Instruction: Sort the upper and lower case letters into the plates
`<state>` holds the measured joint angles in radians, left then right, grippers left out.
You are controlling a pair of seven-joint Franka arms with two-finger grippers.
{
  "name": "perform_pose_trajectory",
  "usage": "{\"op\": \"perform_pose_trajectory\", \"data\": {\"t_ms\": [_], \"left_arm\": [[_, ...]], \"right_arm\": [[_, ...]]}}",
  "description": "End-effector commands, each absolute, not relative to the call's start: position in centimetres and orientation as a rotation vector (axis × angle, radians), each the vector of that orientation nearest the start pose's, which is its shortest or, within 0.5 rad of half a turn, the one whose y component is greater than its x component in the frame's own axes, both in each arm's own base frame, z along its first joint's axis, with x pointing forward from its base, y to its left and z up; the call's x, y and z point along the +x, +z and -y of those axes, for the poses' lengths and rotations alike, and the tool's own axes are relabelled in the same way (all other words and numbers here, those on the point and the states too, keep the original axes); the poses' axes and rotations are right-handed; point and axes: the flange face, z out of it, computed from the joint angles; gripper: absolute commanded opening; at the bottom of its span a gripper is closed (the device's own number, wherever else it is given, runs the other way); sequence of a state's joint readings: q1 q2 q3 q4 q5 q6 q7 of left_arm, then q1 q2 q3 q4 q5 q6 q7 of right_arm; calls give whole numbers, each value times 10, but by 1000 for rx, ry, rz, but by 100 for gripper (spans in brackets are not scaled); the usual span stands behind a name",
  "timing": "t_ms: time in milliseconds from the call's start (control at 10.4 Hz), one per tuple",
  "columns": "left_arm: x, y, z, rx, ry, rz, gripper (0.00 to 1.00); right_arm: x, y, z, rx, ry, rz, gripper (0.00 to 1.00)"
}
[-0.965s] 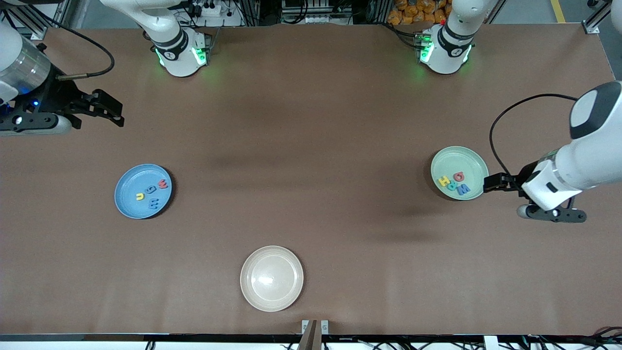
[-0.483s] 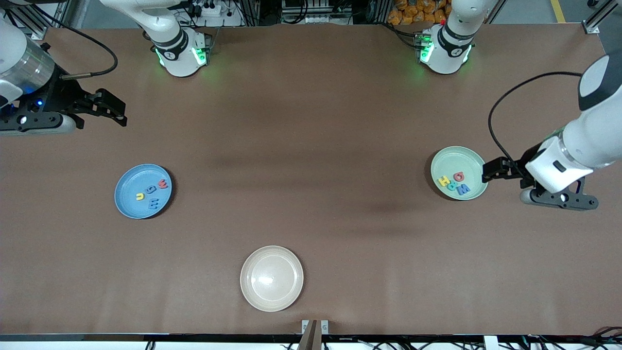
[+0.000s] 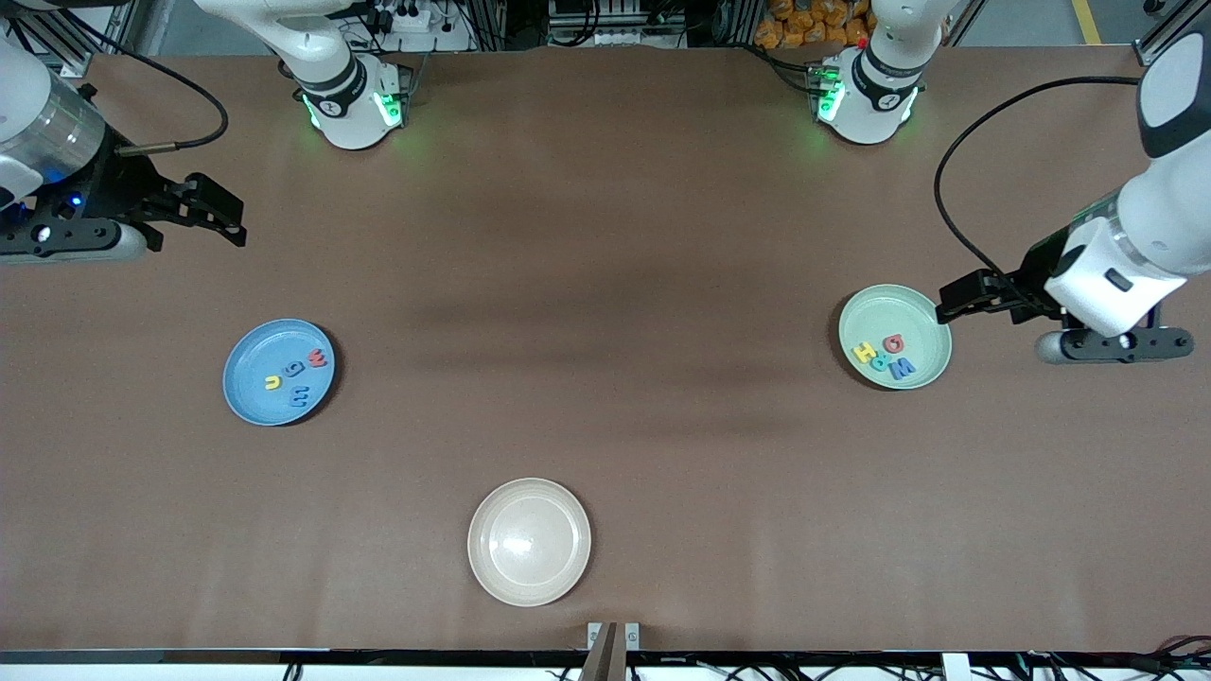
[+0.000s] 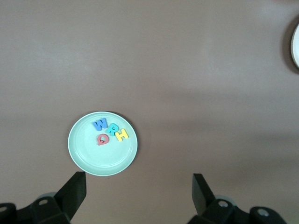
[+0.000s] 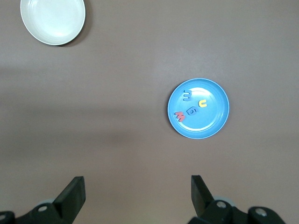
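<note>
The blue plate (image 3: 248, 374) lies toward the right arm's end of the table and holds a red w (image 3: 319, 358), a blue g (image 3: 305, 377), a yellow u (image 3: 272, 382) and a blue m (image 3: 300, 398). It also shows in the right wrist view (image 5: 215, 119). The mint green plate (image 3: 899, 307) lies toward the left arm's end and holds a yellow H (image 3: 863, 352), a teal R (image 3: 880, 360), a blue W (image 3: 902, 370) and a red Q (image 3: 893, 342); it also shows in the left wrist view (image 4: 86, 156). My left gripper (image 3: 949, 308) (image 4: 139, 186) is open and empty, up over the table at the mint plate's rim. My right gripper (image 3: 227, 219) (image 5: 138, 189) is open and empty over bare table.
An empty cream-beige plate (image 3: 492, 567) sits near the table's front edge, in the middle; it also shows in the right wrist view (image 5: 53, 21) and at the edge of the left wrist view (image 4: 295, 44). Brown table surface lies between the plates.
My left arm has risen higher, with its gripper still by the mint plate's rim. The right gripper has barely moved. The letters stayed put.
</note>
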<state>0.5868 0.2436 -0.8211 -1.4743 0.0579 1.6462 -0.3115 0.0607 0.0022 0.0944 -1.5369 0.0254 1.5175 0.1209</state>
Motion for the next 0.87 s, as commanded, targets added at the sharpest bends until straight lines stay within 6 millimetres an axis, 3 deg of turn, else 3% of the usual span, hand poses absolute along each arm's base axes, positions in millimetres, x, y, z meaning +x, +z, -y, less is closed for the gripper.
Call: {"op": "perform_pose_trajectory", "data": {"t_ms": [0, 386, 772], "left_arm": [[593, 593, 76, -3208, 13, 220, 100], [575, 613, 53, -3168, -6, 321, 100], [569, 623, -28, -3132, -4, 467, 100]], "right_arm": [[544, 639, -89, -3128, 30, 37, 100], [544, 639, -87, -3128, 30, 30, 100], [544, 639, -90, -3129, 29, 40, 100]]}}
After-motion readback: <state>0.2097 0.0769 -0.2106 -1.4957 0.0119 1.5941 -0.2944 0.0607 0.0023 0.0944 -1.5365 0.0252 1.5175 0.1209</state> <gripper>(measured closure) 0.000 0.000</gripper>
